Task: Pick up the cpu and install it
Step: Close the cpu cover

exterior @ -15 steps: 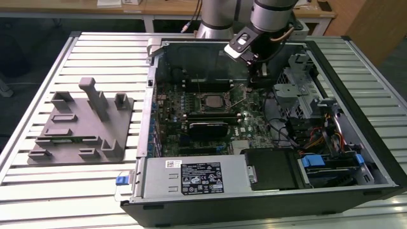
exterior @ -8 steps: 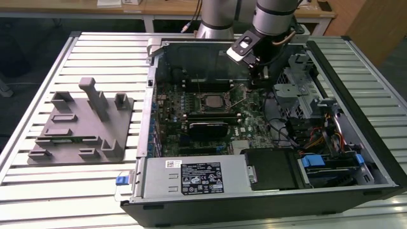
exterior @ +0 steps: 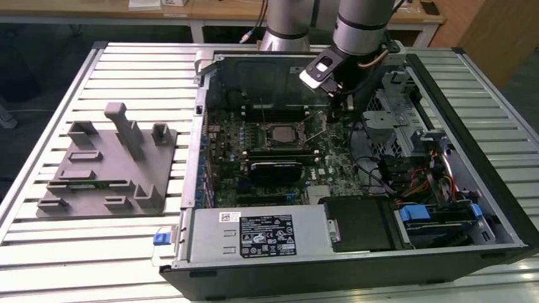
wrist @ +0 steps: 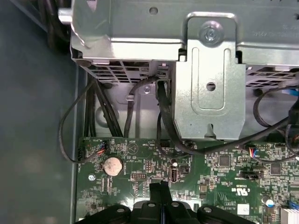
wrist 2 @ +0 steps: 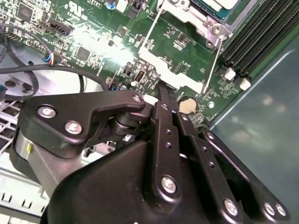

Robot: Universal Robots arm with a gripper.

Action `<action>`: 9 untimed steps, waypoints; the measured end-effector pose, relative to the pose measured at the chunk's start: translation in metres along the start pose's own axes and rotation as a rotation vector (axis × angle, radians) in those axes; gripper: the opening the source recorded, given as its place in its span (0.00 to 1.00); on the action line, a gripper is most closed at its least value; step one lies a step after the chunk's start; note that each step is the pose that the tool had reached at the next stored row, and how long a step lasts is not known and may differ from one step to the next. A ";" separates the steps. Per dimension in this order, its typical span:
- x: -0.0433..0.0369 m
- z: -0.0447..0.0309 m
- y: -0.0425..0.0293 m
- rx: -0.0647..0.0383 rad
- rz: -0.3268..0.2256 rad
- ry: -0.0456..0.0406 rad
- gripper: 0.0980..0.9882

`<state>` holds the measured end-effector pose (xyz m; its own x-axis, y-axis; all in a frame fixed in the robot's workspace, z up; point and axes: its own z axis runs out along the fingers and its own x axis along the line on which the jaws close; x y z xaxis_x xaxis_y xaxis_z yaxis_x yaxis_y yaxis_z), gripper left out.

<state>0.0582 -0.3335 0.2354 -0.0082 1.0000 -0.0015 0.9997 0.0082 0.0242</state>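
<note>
The table [exterior: 50, 252] carries an open computer case [exterior: 337, 281] and a grey tray [exterior: 105, 170]. A green board [exterior: 337, 158] lies in the case. The arm [exterior: 362, 25] reaches down into it. The pincer [wrist: 161, 187] is closed tight on nothing, low over the board. The cpu [exterior: 284, 134] sits flat on the board, near the pincer

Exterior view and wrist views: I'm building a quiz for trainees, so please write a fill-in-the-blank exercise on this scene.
1. The grey tray lies to the exterior view's ____ of the computer case.
2. The gripper hangs inside the case over the green ____.
3. In both wrist views, a round silver ____ sits near the gripper's tip.
4. Its fingers are ____, not open.

Missing words: left; motherboard; battery; shut.
</note>
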 end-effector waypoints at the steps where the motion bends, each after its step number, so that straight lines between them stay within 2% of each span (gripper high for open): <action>1: 0.0000 0.0010 0.0000 0.000 0.000 0.0002 0.01; 9: 0.0000 0.0013 -0.0007 0.000 0.000 0.0003 0.01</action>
<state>0.0575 -0.3334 0.2341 -0.0082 1.0000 -0.0012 0.9997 0.0083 0.0242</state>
